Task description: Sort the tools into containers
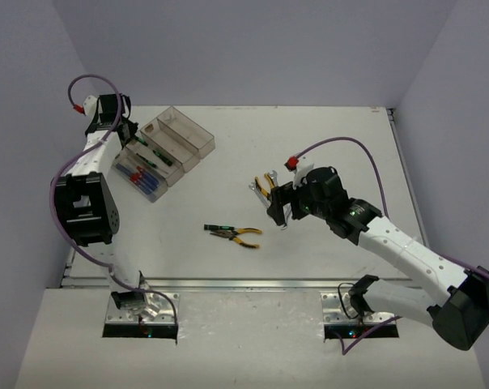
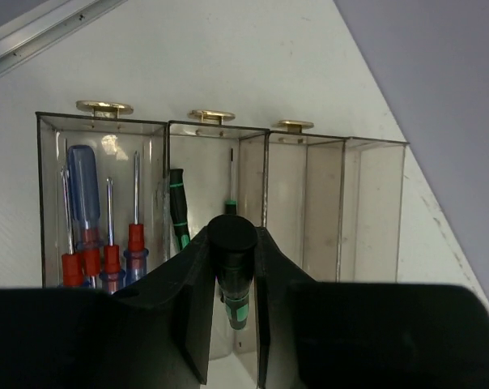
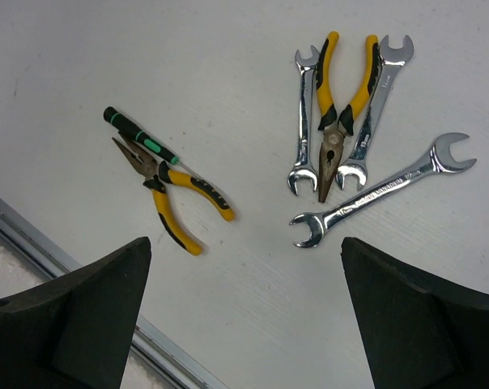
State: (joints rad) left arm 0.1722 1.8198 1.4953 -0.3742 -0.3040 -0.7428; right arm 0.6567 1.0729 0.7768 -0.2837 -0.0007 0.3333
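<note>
Drop-off next. The green-black screwdriver [image 2: 236, 306] is pinched tight in my left pincer [image 2: 231, 237], fingers clamped on either side of its black handle. Straight beyond the fingertips runs the row of clear bins [image 2: 333, 162], and I'm lined up on the second bin [image 2: 197, 162]. In there a matching screwdriver [image 2: 178, 207] leans against the wall, just left of my grip. One bin further left, the red and blue screwdrivers [image 2: 84, 194] stand together. A thin shaft shows just past my fingers, and I can't tell whether it's my tool's or one lying in the bin.

To do this cleanly I'd keep the tool centred between those thin walls and ease down inside the rim. Only then would I let go, because a high release could bounce it over the divider.

My right pincer [image 3: 244, 243] hangs wide open, gripping nothing. Ahead of it, yellow-handled pliers [image 3: 333, 134] lie between two wrenches [image 3: 303, 121], with a third wrench [image 3: 382, 188] slanting nearer. Off to its left, a second pair of pliers [image 3: 170, 198] touches a loose screwdriver [image 3: 141, 136].
</note>
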